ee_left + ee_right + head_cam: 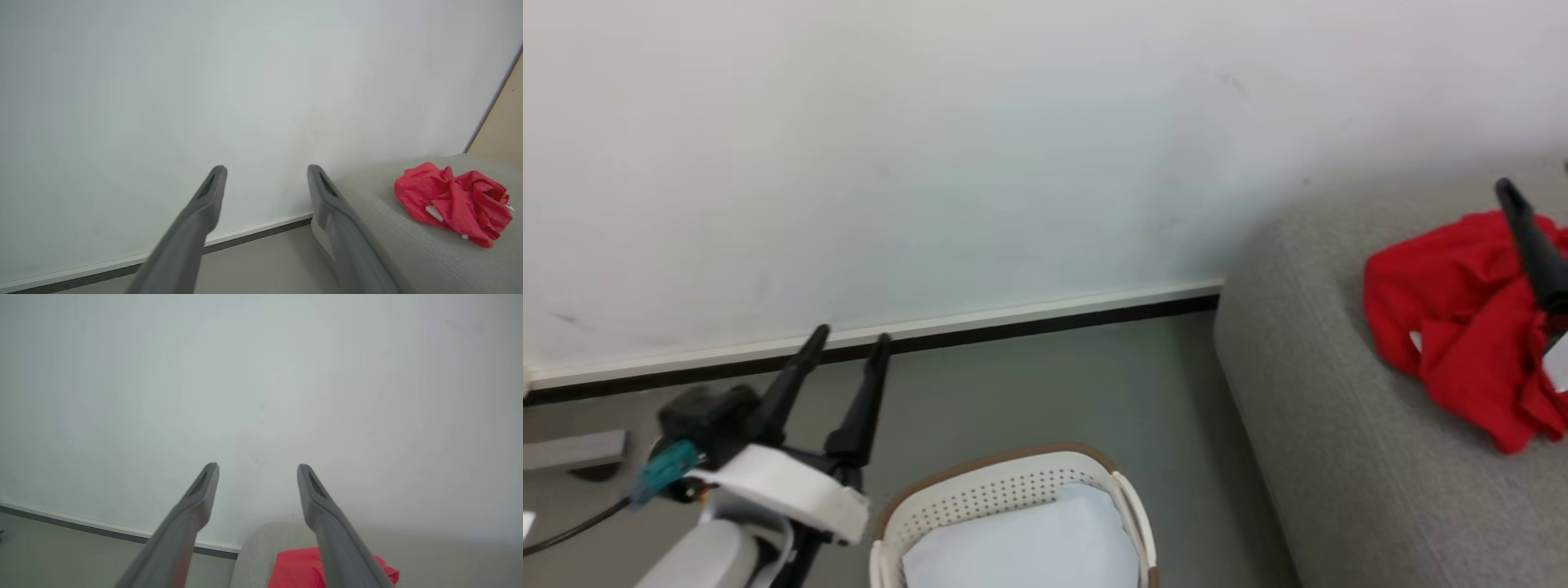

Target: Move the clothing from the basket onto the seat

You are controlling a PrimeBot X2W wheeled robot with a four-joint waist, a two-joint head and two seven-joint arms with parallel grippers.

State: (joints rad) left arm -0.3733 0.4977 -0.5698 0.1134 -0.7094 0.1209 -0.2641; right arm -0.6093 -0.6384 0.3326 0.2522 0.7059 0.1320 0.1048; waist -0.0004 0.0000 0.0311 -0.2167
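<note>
Clothing (1454, 318) is recorded as a crumpled bright red heap lying on the seat (1339, 425), well apart from the basket (980, 472).

Nearest, at the bottom edge of the head view, the basket is seen standing on the grey floor (1054, 384), just beside the seat's outer side; its lower part is cut off by the frame. A pale flat pad (1029, 539) is noted inside it. To the basket's left, the left end effector (851, 336) is held above the floor with its two dark fingers spread apart and nothing between them, so it is released. A blue connector (666, 469) and a dark cable (572, 531) are observed at its wrist.

Farther on, the seat is found against the wall (1013, 122), with the red heap resting on its top surface near the rounded end. Small white tags are visible among the folds. The right end effector (257, 467) is positioned over the heap with fingers spread and empty, so it is likewise released. One of its fingers (1531, 245) overlaps the red fabric in the head view; whether contact is made cannot be determined.

Farthest, a white skirting (1013, 314) with a dark strip beneath it is noted at the foot of the plain pale wall.
</note>
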